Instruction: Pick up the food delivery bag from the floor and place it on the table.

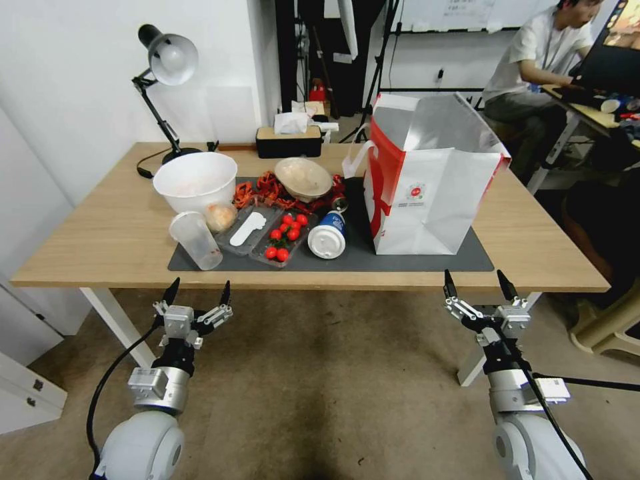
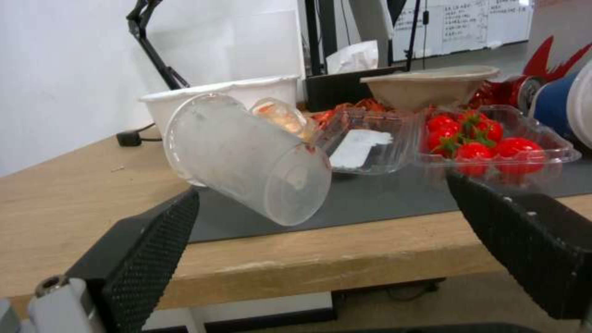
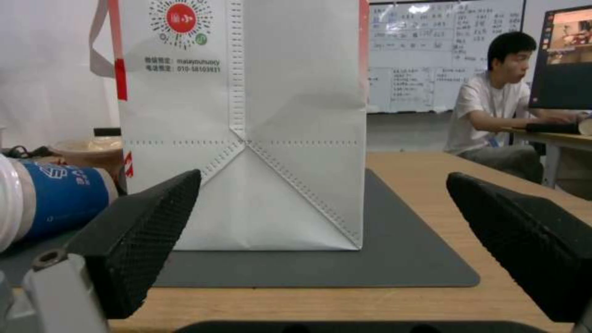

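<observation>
Standing upright on the tabletop (image 1: 100, 233) mat (image 1: 427, 257): food delivery bag (image 1: 430, 193). Left tool (image 1: 198, 293) and right tool (image 1: 478, 285) both released, empty, hanging below the tabletop's near edge, over the floor (image 1: 320, 400).

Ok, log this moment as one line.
bag: white paper food delivery bag upright on grey mat, light-wood table | left gripper: open, below table edge | right gripper: open, below table edge

Bare wood runs along the front edge of the table (image 1: 100, 247), and at its left and right ends, giving open passage. The food delivery bag (image 1: 427, 193) stands upright on the mat's (image 1: 467, 257) right part; a tipped plastic cup (image 1: 197, 240), tomato tray (image 1: 283, 237) and blue cup (image 1: 328, 235) crowd the mat's left half.
</observation>
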Tool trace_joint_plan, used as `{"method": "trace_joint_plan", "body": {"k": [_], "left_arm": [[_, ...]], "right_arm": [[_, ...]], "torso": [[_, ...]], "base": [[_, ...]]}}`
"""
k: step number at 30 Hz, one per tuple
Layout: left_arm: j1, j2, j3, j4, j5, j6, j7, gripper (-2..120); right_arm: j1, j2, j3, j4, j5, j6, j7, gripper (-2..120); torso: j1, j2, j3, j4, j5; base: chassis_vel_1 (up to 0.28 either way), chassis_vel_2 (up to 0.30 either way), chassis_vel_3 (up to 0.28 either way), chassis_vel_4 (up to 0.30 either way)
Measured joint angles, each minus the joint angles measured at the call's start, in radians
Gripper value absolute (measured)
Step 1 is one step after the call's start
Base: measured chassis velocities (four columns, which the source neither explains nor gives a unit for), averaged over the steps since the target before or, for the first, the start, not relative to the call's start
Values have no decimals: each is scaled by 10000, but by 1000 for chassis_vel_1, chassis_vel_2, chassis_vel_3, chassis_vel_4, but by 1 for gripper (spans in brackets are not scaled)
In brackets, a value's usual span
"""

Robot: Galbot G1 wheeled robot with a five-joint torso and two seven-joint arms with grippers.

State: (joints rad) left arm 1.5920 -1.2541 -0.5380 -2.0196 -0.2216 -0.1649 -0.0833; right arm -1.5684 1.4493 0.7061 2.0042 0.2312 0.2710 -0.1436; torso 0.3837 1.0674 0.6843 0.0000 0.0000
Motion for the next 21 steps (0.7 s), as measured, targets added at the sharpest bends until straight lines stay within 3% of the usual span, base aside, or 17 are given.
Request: {"method": "trace_joint_plan", "body": {"k": [21], "left_arm": [[0,0,0,0,0,0,0,100]], "right_arm": [[0,0,0,1,0,0,0,100]], "torso": [[0,0,0,0,0]], "base": [[0,0,0,0]]}}
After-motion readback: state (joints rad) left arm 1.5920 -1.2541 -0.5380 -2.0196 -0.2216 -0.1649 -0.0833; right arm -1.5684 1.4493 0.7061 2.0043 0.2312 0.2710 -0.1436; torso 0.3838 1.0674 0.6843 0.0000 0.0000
